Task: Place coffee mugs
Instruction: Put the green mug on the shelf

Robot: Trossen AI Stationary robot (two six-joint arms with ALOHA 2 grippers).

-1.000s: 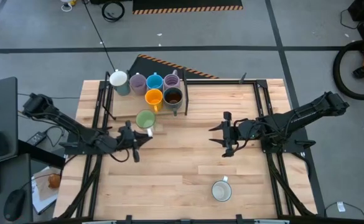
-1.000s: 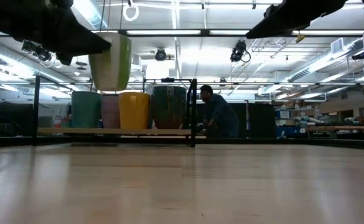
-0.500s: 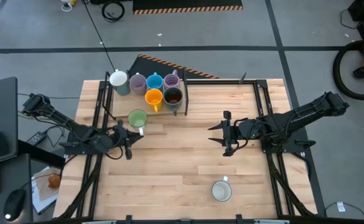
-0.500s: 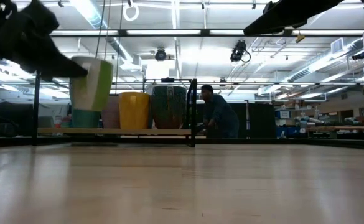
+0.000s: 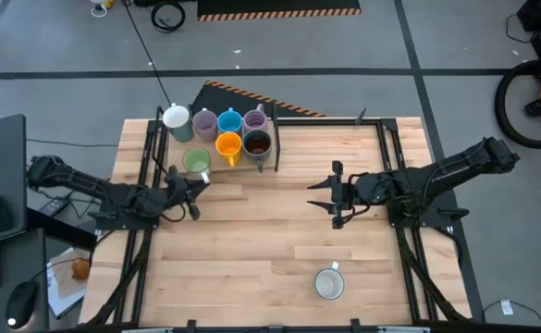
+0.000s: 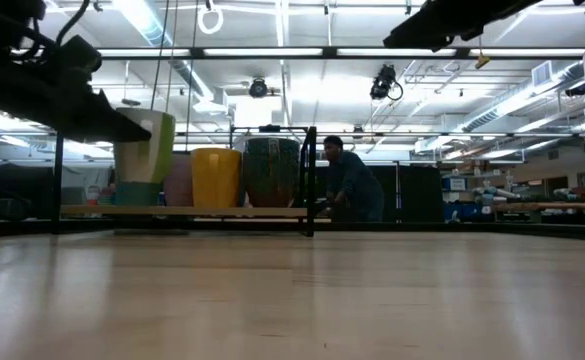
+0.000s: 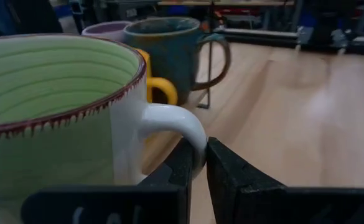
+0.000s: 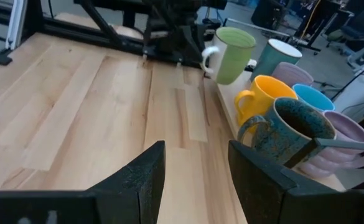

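Observation:
A green mug (image 5: 196,162) with a white band at its white handle hangs above the table just near-left of the group, with my left gripper (image 7: 197,158) shut on it. The group stands on a low board (image 8: 226,102) at the far left: a white mug (image 5: 175,117), two lilac ones (image 5: 204,123) (image 5: 256,120), a blue one (image 5: 230,121), an orange one (image 5: 227,146) and a dark speckled one (image 5: 257,145). Another white mug (image 5: 329,283) stands on the table near the front edge. My right gripper (image 5: 337,197) hovers open over the table's right half. My left gripper pinches the green mug's white handle (image 7: 191,127) at its outer curve between its two fingers (image 7: 228,180). The fingers come about level from the table's near left. The mug hangs clear of the table, mouth up and slightly tilted.
A black frame (image 5: 275,139) borders the mug group on its right side, and black rails (image 5: 386,148) run along both sides of the table. The broad wooden middle (image 5: 270,231) of the table lies bare. A person (image 6: 350,185) stands in the room beyond the table.
My left gripper has carried the green mug toward the table's far left, closer to the mug group, and lower. The mug stays held by its handle and clear of the table.

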